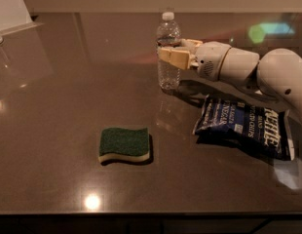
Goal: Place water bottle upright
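Starting at the near edge of the bench (53, 106), a green sponge (124, 144) sits a bit in from it, left of centre. Further back on the right, a blue chip bag (243, 126) lies flat under the arm. Past that, the water bottle (168, 74) is upright, cap up, so the main job looks nearly done to me. The tool (171, 48) is at the bottle's middle, reaching in from the right. I can't tell if it's clamping or has let go. What's left, I'd guess, is letting go and backing out rightward. There's plenty of bare bench left of the bottle and behind it, with the edges well away.
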Available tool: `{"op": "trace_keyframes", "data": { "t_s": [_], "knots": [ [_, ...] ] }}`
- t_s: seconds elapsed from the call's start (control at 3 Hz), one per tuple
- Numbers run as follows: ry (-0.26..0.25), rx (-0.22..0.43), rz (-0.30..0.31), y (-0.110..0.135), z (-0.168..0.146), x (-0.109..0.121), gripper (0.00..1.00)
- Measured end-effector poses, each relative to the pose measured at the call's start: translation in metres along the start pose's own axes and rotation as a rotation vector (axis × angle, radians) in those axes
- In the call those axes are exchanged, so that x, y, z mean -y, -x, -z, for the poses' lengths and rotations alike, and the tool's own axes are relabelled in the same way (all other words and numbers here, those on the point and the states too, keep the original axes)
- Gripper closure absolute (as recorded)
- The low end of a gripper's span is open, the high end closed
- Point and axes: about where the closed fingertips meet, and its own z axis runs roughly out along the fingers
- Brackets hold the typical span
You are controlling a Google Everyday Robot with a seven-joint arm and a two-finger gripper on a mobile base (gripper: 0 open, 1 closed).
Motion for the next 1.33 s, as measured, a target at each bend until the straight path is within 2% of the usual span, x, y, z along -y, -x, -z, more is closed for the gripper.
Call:
{"op": "trace_keyframes", "data": {
  "t_s": [0.33,0.67,1.33],
  "knots": [
    [-0.032,-0.017,0.017,0.0025,-0.0056,0.0007,1.0],
    [-0.051,-0.026,0.023,0.0053,-0.0099,0.0014,0.82],
    [-0.068,-0.036,0.032,0.0079,-0.0108,0.0024,0.36]
  ]
}}
